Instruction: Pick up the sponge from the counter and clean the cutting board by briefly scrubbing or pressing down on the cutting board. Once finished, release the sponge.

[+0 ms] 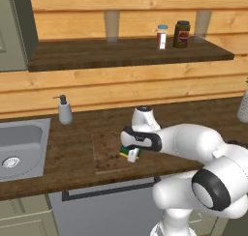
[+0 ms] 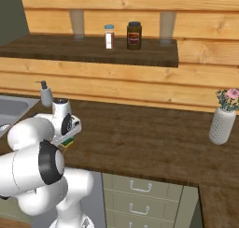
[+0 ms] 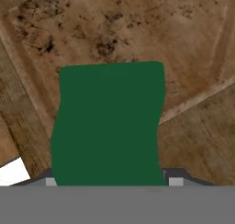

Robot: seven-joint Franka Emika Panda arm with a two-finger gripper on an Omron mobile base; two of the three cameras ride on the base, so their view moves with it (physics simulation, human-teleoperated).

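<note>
End effector (image 1: 131,152) closed on the small rectangular sponge with green top and yellow underside (image 1: 131,154), fingers hidden behind the block in the hand view, where its green face (image 3: 109,124) spread wide. Sponge held low at the near right part of the flat reddish-brown wooden cutting board with dark speckled stains (image 1: 105,150); contact with the board not clear. Board lying flat on the long dark brown wood-grain counter (image 1: 72,148), just right of the steel sink (image 1: 22,148). Grey soap dispenser (image 1: 64,110) upright behind the sink's right corner. Farther right on the counter, white textured vase with pink flowers (image 2: 223,122). Above, on the dark wooden wall shelf (image 1: 97,53), a small white jar with blue lid (image 1: 162,37) beside a dark brown jar (image 1: 181,34).
</note>
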